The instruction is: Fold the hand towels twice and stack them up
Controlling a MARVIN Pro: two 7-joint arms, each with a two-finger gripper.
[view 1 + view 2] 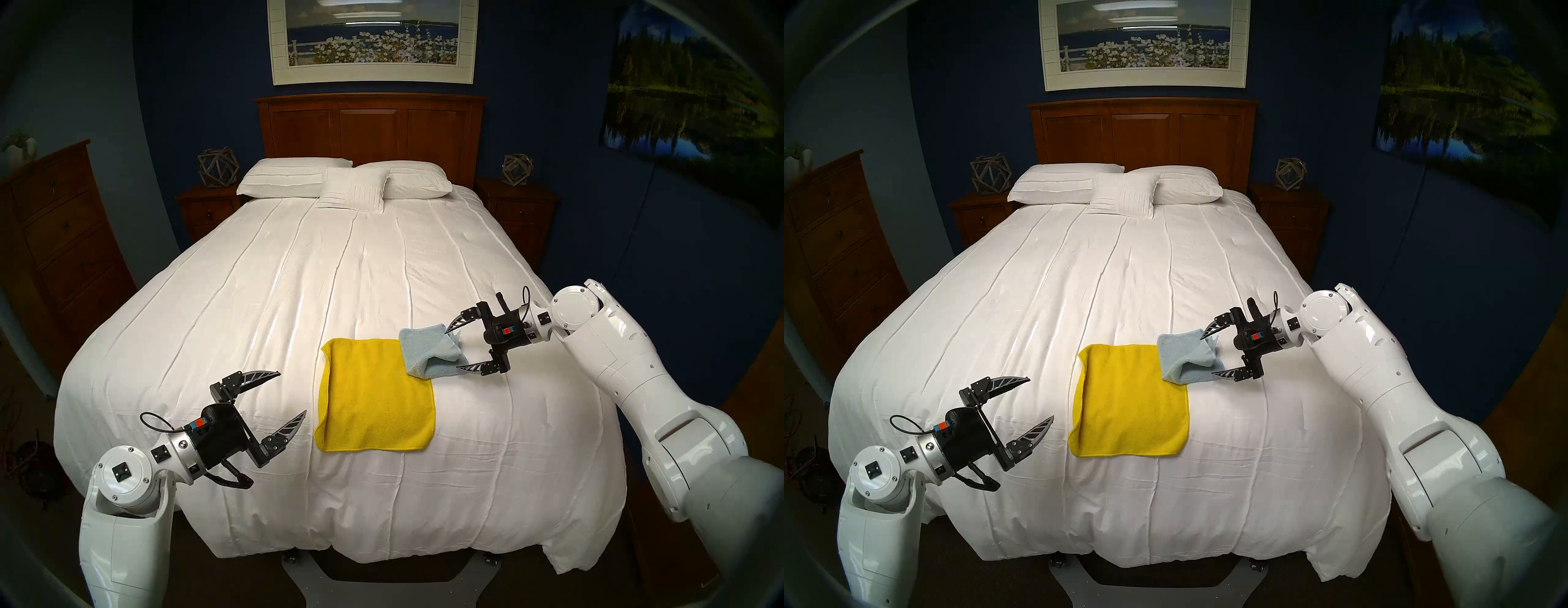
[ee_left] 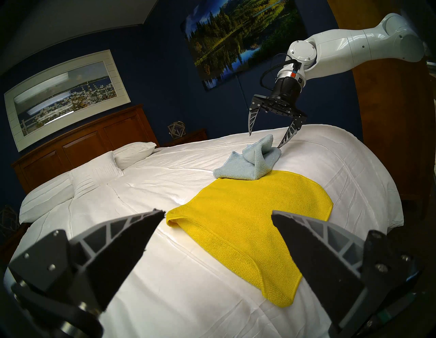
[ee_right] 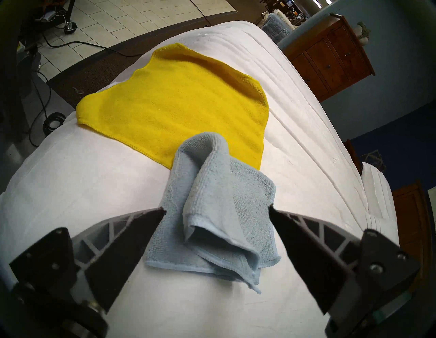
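While neither cloth is folded yet, I read the task as barely begun. The pale blue towel (image 3: pixel 219 212) lies crumpled on the white bedspread (image 1: pixel 382 263), its far corner overlapping the yellow towel (image 1: pixel 373 399), which is spread flat with one edge curled. My right gripper (image 3: pixel 217 210) brackets the blue heap, jaws wide, gripping nothing; whether its tips touch cloth I cannot quite tell. My left gripper (image 1: pixel 292 395) hovers open beside the yellow towel. Both folds and stacking remain. No containers are present.

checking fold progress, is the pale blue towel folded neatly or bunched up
Bunched up: the pale blue towel lies in a loose rumpled heap, one corner overlapping the yellow towel.
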